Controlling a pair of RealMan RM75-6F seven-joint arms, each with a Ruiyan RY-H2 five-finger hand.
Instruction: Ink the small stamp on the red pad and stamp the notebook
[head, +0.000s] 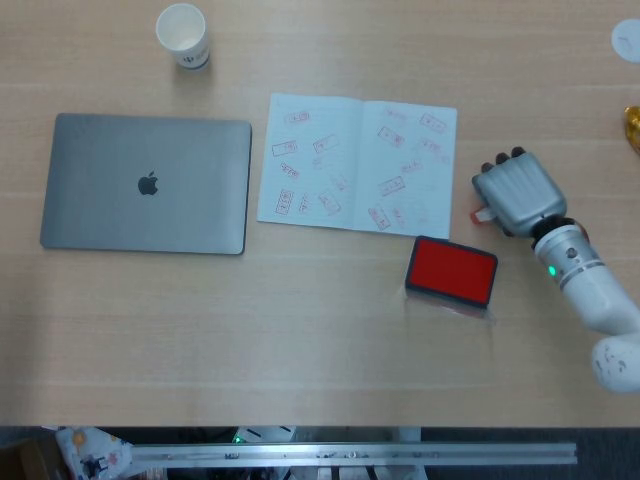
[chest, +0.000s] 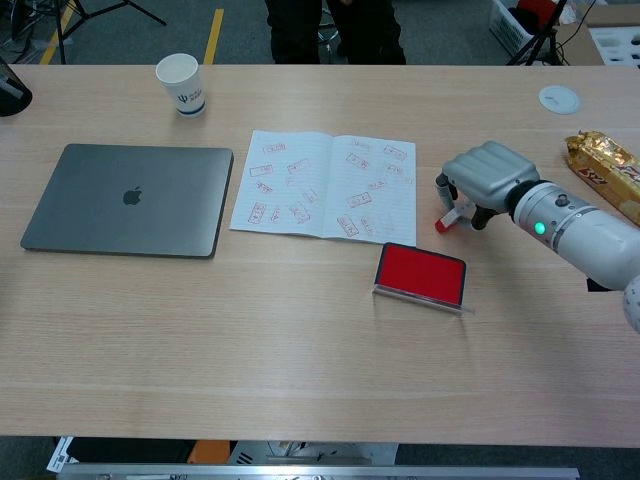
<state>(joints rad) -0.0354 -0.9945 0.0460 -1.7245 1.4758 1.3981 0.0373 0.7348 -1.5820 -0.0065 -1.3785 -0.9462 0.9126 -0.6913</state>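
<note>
The open notebook (head: 357, 163) (chest: 324, 183) lies mid-table, its pages covered with several red stamp marks. The red ink pad (head: 451, 271) (chest: 421, 272) sits open just in front of the notebook's right page. My right hand (head: 516, 192) (chest: 486, 177) hovers low over the table to the right of the notebook, knuckles up and fingers curled down. It holds the small red-and-white stamp (head: 481, 213) (chest: 447, 218), which pokes out under its fingers with the red end at the tabletop. The stamp is behind and to the right of the pad. My left hand is not visible.
A shut grey laptop (head: 147, 183) (chest: 126, 199) lies to the left of the notebook. A paper cup (head: 183, 35) (chest: 181, 84) stands at the back left. At the far right are a gold snack packet (chest: 603, 174) and a small white disc (chest: 559, 98).
</note>
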